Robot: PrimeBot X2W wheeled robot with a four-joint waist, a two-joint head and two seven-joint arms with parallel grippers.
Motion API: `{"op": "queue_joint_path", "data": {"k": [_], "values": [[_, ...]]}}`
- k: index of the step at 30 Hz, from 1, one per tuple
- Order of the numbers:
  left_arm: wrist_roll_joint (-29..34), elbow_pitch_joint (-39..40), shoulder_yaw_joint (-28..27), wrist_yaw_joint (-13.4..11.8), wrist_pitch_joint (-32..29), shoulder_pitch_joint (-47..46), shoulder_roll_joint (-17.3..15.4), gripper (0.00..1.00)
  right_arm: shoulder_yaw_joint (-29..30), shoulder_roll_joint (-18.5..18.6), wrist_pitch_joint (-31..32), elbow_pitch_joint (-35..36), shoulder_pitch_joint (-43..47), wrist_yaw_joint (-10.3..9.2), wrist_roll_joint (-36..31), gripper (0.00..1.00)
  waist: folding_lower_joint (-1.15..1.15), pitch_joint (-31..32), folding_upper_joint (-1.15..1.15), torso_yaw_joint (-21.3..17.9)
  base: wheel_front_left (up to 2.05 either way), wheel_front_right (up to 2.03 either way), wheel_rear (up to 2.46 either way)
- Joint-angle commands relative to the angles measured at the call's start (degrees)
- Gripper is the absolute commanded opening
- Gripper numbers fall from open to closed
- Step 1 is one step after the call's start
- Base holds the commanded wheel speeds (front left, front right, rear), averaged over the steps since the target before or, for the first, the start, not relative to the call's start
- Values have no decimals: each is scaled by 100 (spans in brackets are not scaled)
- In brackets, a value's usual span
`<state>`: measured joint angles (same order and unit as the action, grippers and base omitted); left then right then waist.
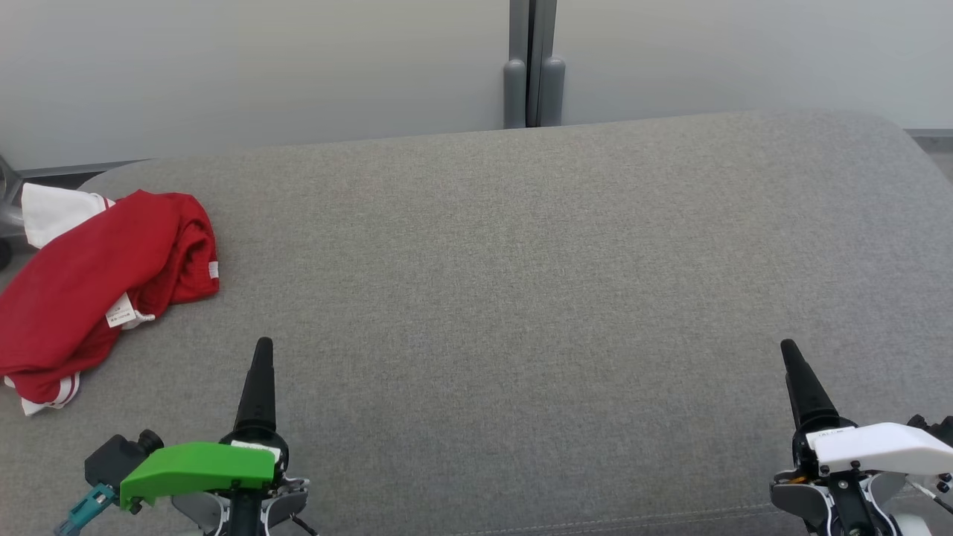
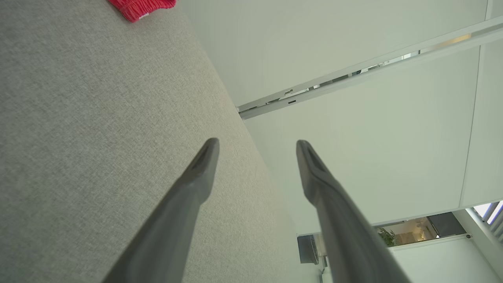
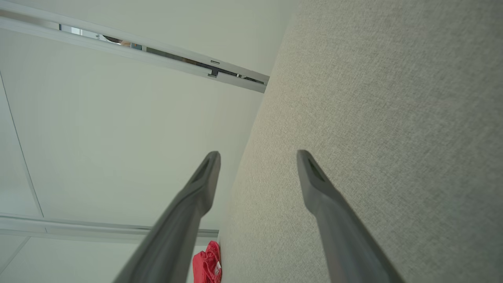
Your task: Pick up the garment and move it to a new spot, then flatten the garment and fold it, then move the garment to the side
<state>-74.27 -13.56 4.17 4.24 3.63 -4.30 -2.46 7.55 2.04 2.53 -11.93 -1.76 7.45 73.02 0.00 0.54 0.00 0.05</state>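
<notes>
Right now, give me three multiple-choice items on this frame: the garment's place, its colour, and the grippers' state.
1. Where on the grey cushion does the garment lie?
A. At its left end
B. In the middle
C. At its right end

2. What colour is the garment?
A. Blue
B. Red with white trim
C. Black

3. How are the left gripper and the right gripper?
A. Both open and empty
B. Left shut on the garment
C. Both shut

Answers:
1 A, it is bunched at the left in the head view.
2 B, red cloth with white edging.
3 A, each wrist view shows spread fingers with nothing between them.
</notes>
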Motion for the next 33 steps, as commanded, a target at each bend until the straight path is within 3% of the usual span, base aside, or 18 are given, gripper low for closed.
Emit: {"op": "queue_joint_path", "data": {"k": [1,19,33], "values": [[101,104,10,-11,23,-37,-26,100,-26,43,-42,111,-57,2,-88,100,0,0,0,0,0,0,0],[2443,318,80,-251,331,231,-127,100,-460,60,-514,463,42,3,-2395,100,0,38,0,9,0,0,0],[3492,100,151,-337,515,392,-267,100,-775,67,-793,404,70,3,-3536,100,0,109,0,4,0,0,0]]}}
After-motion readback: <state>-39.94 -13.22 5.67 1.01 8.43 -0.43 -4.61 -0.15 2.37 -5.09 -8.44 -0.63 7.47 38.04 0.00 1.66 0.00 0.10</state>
